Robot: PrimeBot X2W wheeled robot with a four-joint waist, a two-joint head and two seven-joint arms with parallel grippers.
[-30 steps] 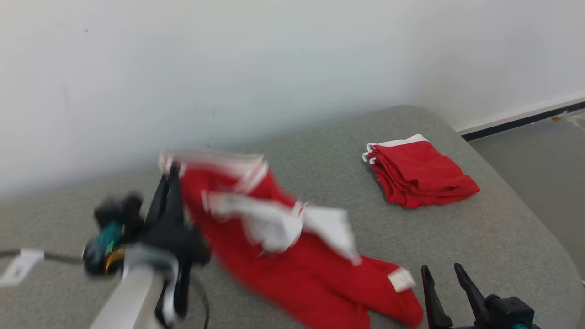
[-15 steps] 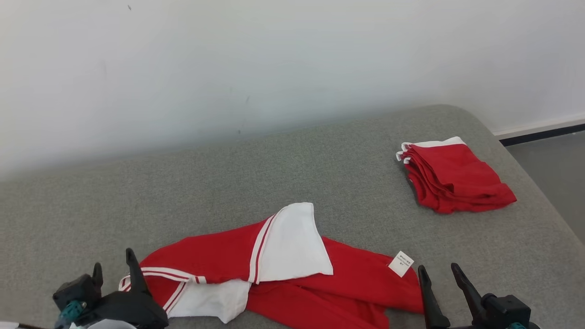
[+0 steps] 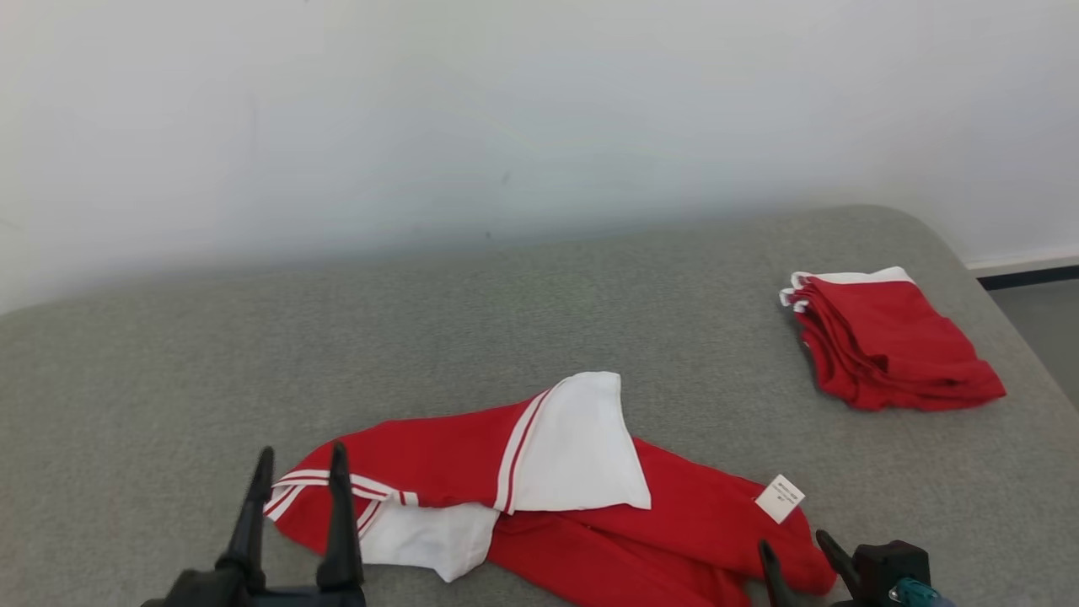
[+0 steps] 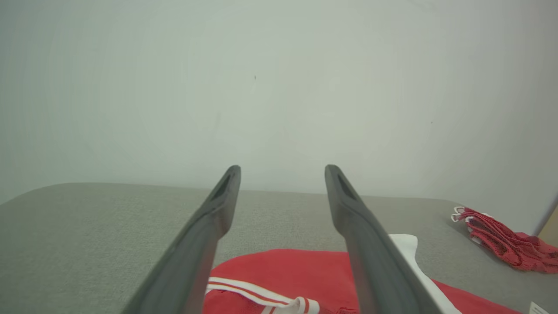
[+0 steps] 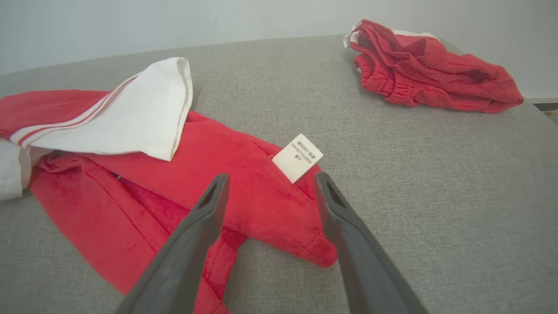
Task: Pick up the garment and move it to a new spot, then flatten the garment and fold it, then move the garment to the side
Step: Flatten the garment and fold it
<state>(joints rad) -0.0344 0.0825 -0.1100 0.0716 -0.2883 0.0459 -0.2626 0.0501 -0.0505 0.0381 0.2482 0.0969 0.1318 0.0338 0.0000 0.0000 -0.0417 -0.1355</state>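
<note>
The garment [image 3: 438,459], red with a white panel and white stripes, lies crumpled on the grey cushioned surface [image 3: 253,354] near its front edge. A white label [image 3: 780,497] shows at its right end. My left gripper [image 3: 302,451] stands open well above the garment's striped left end, with nothing between its fingers. In the left wrist view this gripper [image 4: 282,168] points over the garment [image 4: 283,270] toward the wall. My right gripper [image 3: 792,544] is open at the garment's right end. In the right wrist view it [image 5: 271,176] hovers over the red cloth [image 5: 209,148] beside the label [image 5: 297,158].
A folded stack of red garments [image 3: 893,354] with white edges lies at the far right of the surface, also seen from the right wrist [image 5: 427,74]. A white wall rises behind. The surface's rounded right edge drops to the floor [image 3: 1037,312].
The garment hung from my shut left gripper a second ago; that gripper has opened and the garment now lies on the surface. The left arm has drawn back and come down a little. The camera has shifted.
</note>
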